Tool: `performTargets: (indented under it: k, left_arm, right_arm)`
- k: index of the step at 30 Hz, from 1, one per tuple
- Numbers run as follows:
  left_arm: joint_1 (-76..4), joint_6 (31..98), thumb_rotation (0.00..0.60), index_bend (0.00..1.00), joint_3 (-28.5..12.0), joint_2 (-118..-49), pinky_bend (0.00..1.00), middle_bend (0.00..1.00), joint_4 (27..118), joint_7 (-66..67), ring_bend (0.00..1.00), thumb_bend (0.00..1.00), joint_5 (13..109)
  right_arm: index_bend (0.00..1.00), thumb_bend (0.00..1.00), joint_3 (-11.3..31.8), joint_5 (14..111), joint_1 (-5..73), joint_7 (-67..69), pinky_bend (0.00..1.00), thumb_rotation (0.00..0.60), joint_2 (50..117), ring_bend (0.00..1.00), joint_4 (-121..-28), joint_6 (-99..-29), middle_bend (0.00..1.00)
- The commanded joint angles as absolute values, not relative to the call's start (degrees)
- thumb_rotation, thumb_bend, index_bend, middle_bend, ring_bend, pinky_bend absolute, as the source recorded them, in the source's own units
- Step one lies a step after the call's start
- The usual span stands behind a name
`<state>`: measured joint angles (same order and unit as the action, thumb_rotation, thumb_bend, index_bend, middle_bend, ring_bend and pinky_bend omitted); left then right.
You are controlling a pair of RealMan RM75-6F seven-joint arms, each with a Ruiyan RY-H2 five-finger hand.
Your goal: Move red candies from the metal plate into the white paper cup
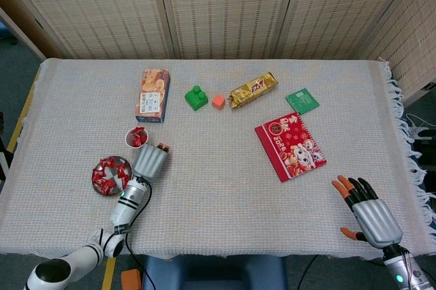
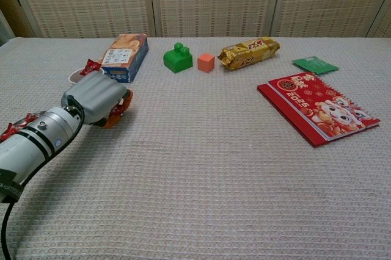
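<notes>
The metal plate (image 1: 101, 184) holds several red candies (image 1: 107, 169) at the front left of the table; in the chest view only some candies (image 2: 11, 131) show at the left edge. The white paper cup (image 1: 137, 139) stands just behind it with red candies inside, and in the chest view the cup (image 2: 78, 75) is partly hidden behind my left hand (image 2: 98, 96). My left hand (image 1: 150, 160) lies between cup and plate, just right of both, fingers curled under the palm. A red candy shows in it. My right hand (image 1: 364, 214) hovers near the front right edge, fingers spread, holding nothing.
An orange snack box (image 1: 152, 94) lies behind the cup. A green block (image 1: 196, 97), a small orange cube (image 1: 218, 101), a gold snack bar (image 1: 253, 89), a green packet (image 1: 302, 101) and a red booklet (image 1: 290, 146) lie further right.
</notes>
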<state>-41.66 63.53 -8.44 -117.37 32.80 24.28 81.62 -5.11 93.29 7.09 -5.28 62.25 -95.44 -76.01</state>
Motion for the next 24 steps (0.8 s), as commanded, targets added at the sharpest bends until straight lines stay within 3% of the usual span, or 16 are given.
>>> performTargets:
  k: [1, 5, 12, 19, 24]
  left_arm:
    - [-40.8, 66.8, 0.600, 0.49, -7.9, -115.7, 1.00, 0.53, 36.2, 23.1, 0.93, 0.44, 82.9]
    - [-39.7, 71.3, 0.600, 0.49, -7.9, -111.4, 1.00, 0.53, 44.5, 23.1, 0.93, 0.44, 84.3]
    - [-38.6, 74.9, 0.600, 0.48, -11.5, -101.8, 1.00, 0.53, 59.2, 28.3, 0.93, 0.44, 82.8]
    - [-38.9, 72.1, 0.600, 0.46, -15.7, -99.1, 1.00, 0.51, 60.0, 30.4, 0.93, 0.44, 76.6]
    - [-38.9, 69.3, 0.600, 0.46, -15.2, -99.4, 1.00, 0.50, 57.7, 30.0, 0.93, 0.44, 74.4]
  right_arm:
    - [0.00, 0.06, -5.1, 93.1, 7.1, -5.3, 0.00, 0.600, 62.3, 0.00, -95.4, -75.9, 0.00]
    - [0.00, 0.06, -5.1, 93.1, 7.3, -5.5, 0.00, 0.600, 62.4, 0.00, -95.4, -75.5, 0.00]
    - [0.00, 0.06, -5.2, 93.5, 7.2, -5.6, 0.00, 0.600, 62.5, 0.00, -95.5, -75.7, 0.00]
    - [0.00, 0.06, -5.3, 93.7, 7.3, -5.8, 0.00, 0.600, 62.6, 0.00, -95.6, -75.7, 0.00]
    - [0.00, 0.06, -5.1, 93.4, 7.2, -6.0, 0.00, 0.600, 62.7, 0.00, -95.5, -75.7, 0.00]
